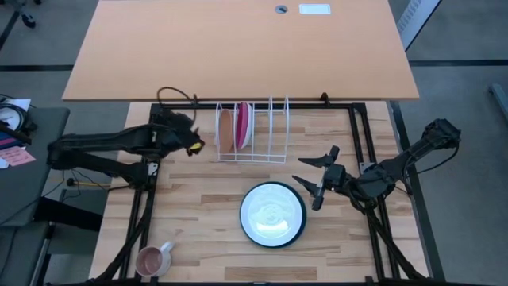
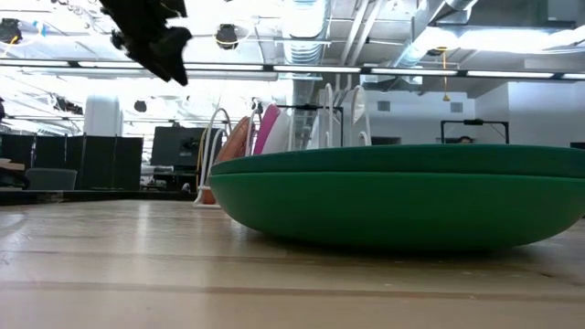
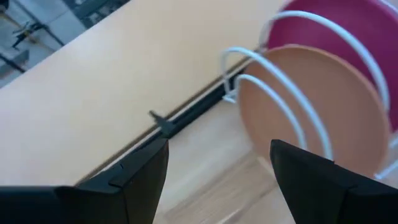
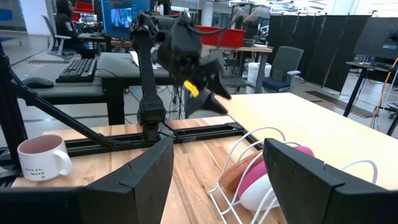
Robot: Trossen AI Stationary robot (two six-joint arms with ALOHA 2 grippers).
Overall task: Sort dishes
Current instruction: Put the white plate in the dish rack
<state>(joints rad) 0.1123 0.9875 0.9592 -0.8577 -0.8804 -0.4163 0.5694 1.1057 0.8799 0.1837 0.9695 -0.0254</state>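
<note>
Wooden bench [image 1: 198, 230]: orange plate [image 1: 225, 131], pink plate [image 1: 242, 125] slotted upright in rack [image 1: 266, 151]; green plate [image 1: 273, 213] pending. Left pincer [image 1: 193, 144], right pincer [image 1: 311, 176] both wide, empty.

My table [image 1: 198, 230] is pale planked wood, smooth and faintly shiny. The rack [image 1: 262, 131] is thin white coated wire. In it, the orange-brown plate [image 3: 311, 106] and pink plate [image 3: 348, 28] look matt and smooth. The green plate [image 2: 402, 196] has a dull satin finish. My fingers [image 3: 143, 180] are matt black plastic.
</note>
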